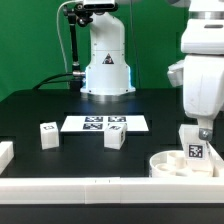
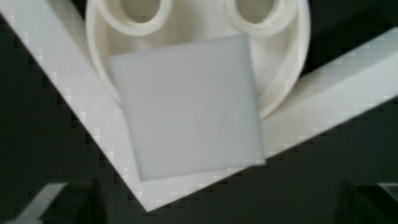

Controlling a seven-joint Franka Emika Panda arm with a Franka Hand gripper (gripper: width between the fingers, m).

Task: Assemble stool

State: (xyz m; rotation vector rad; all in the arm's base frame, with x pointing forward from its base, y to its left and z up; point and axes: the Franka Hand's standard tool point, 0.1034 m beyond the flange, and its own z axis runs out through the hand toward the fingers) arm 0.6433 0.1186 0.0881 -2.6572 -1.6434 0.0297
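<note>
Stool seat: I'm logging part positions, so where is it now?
The seat lies at the exterior view's lower right, beside the near border rail, below the gripper.

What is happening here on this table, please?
A robot arm is joining loose white furniture parts. Its jaws stand open over a leg that stands upright at the round stool seat, in the corner of the white border rails at the exterior view's right. Nothing is gripped. Two more legs wait loose on the table near the marker board.
</note>
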